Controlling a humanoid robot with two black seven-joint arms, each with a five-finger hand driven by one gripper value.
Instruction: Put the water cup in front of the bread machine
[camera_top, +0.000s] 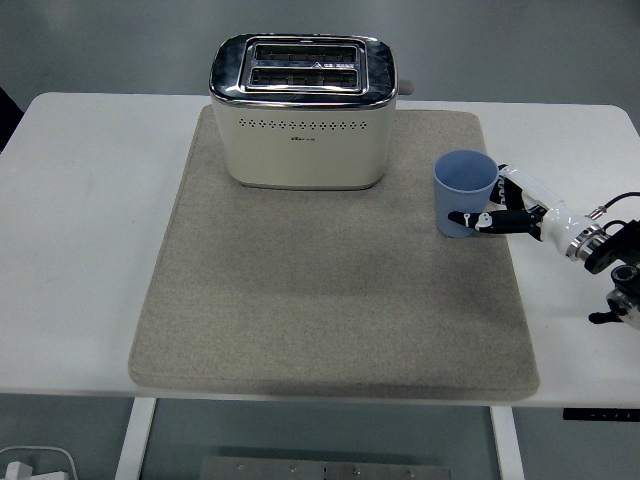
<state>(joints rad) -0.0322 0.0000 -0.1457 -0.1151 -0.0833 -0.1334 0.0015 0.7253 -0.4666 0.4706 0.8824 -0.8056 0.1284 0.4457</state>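
Head view shows the right hand (508, 212) reaching in from the right edge with its black-and-white fingers (470, 218) curled narrowly around the pale blue plastic water cup (464, 193), one finger lying across the cup's near wall and the rest hidden behind its right side. The cup stands upright at the right margin of the grey felt mat (330, 300), to the right of and slightly nearer than the cream-and-chrome 2-slot bread machine (302, 112), so well short of the open stretch of mat before the machine's front face. To do this step well, I judge the hand should keep its wrap firm and the cup level, carry it leftward low over the mat, and set it down centred on the front panel with a clear gap. The left arm is out of sight above the white worktop (90, 240).
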